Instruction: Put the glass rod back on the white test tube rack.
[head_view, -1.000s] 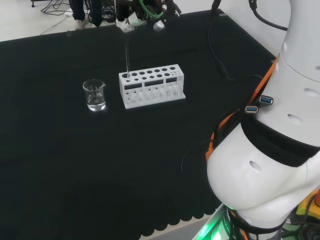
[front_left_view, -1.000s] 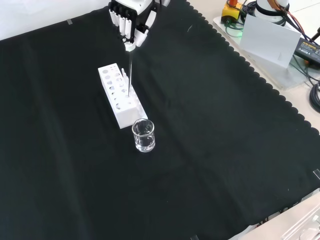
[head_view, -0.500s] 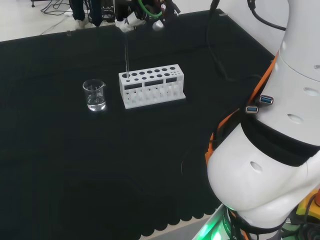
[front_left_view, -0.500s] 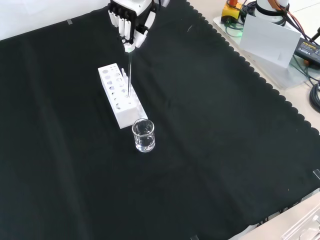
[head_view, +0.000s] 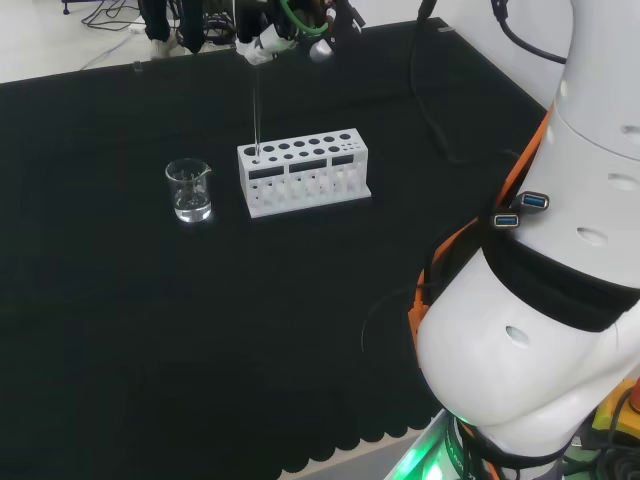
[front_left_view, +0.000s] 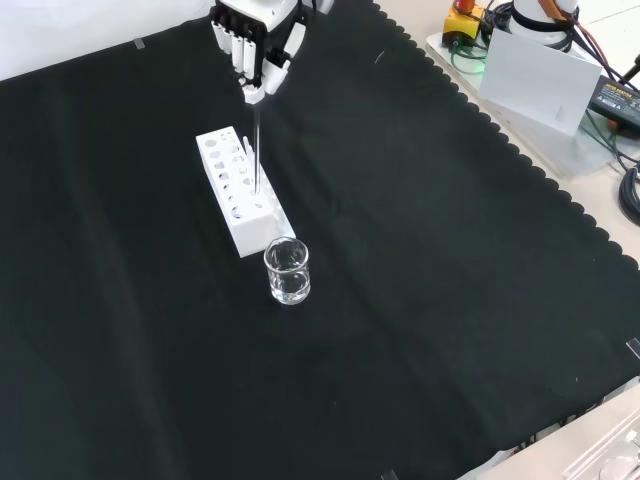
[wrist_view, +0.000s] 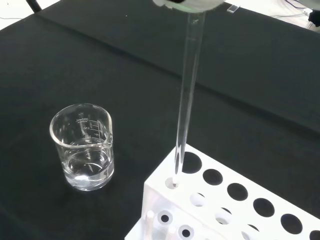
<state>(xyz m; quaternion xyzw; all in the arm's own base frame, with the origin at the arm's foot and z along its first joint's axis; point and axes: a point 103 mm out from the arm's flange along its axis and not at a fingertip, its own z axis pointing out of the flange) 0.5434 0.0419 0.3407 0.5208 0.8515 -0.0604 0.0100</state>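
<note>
Front view: hand (front_left_view: 255, 45) at about the same height; glass rod (front_left_view: 255, 150) apparently still in rack (front_left_view: 240, 205).

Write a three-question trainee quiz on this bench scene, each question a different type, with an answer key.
1. True or false: the glass rod lies flat on the black cloth.
2. Multiple choice: where is the rod's lower end? A) in the beaker; B) at a corner hole of the white test tube rack, at the end nearest the beaker; C) on the cloth beside the rack.
3. What holds the rod's top end in the front view?

Key:
1. False. It stands nearly upright.
2. B.
3. The hand; its fingers pinch the rod.
</note>
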